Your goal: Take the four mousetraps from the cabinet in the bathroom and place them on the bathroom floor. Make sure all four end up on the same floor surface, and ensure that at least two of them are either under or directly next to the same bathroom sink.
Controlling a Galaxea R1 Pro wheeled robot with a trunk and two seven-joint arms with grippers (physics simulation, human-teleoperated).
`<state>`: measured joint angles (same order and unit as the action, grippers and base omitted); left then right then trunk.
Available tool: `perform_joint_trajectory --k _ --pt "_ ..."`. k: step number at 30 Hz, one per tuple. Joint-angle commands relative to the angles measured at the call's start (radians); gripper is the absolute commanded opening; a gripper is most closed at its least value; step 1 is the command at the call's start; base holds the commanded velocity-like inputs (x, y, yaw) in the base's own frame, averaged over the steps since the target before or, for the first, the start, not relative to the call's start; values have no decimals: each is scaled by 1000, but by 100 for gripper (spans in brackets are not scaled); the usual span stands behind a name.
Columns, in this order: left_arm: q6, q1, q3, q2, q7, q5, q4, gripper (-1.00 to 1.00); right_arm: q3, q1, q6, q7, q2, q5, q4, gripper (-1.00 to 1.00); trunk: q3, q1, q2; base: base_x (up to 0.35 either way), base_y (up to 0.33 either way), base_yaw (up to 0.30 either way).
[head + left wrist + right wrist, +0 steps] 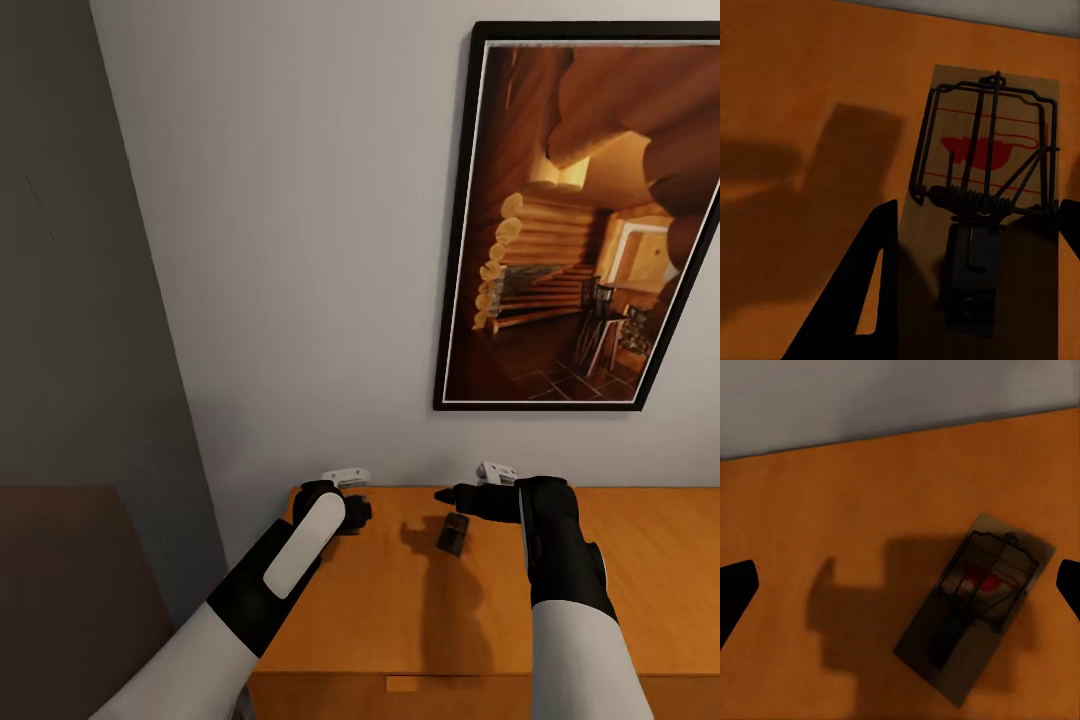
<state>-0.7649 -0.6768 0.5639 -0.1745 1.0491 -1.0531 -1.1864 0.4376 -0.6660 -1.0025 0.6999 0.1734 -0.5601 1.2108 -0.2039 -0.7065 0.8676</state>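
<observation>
The orange-brown cabinet [640,560] shows its flat top in the head view. One mousetrap [452,533] lies there, a small dark slab just below my right gripper [447,497]. In the right wrist view this mousetrap [979,615] lies flat on the wood, and the right gripper [900,585] hovers above it, open wide, with a finger [735,592] at each side edge. My left gripper [350,512] rests low at the cabinet's left back corner. In the left wrist view it [979,217] is open and straddles a second mousetrap [982,202]; its fingers [862,300] stand close beside the slab.
A black-framed picture of a log-cabin interior [580,220] hangs on the pale wall above the cabinet. A darker grey wall [70,300] runs down the left, with a dark brown surface [70,600] below it. The cabinet's drawer front [400,700] shows at the bottom.
</observation>
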Motion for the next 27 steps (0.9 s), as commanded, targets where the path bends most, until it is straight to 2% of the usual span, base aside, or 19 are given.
perform_joint_trajectory --k 1,6,15,27 --pt "-5 -1 1 0 11 -5 -1 -100 3 -1 -2 10 1 -10 1 100 -2 0 1 0 0 0" --pt "-5 -1 1 0 11 -5 -1 -100 3 -1 -1 12 1 -8 1 100 -1 0 1 0 0 -24" --pt "-5 -1 1 0 11 -6 -1 -100 4 -2 -1 12 1 -6 1 100 3 0 1 0 0 -236" --pt "-5 -1 1 0 12 -5 -1 -100 5 -2 -1 14 1 -5 1 100 4 0 1 0 0 -107"
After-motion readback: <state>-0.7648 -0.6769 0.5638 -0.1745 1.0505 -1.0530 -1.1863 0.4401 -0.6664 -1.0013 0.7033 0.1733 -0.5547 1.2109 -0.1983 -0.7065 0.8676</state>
